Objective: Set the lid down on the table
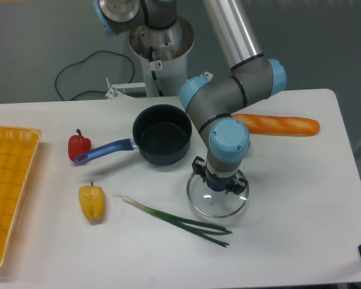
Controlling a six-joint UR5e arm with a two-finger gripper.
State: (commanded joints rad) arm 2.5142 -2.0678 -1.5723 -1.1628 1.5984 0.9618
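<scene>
The lid [219,203] is round clear glass with a thin metal rim and a blue centre knob [215,186]. It lies flat on, or just above, the white table [289,198], in front of the dark saucepan [162,133]. My gripper [218,182] points straight down over the lid's centre, with its fingers on either side of the knob. The wrist hides the fingertips, so I cannot tell whether they grip the knob or stand open around it.
The saucepan's blue handle [105,151] points left. A red pepper [79,146], a yellow pepper [92,203] and a green onion [174,220] lie left of and in front of the lid. A baguette [280,124] lies behind right. A yellow woven tray [6,186] sits at the left edge.
</scene>
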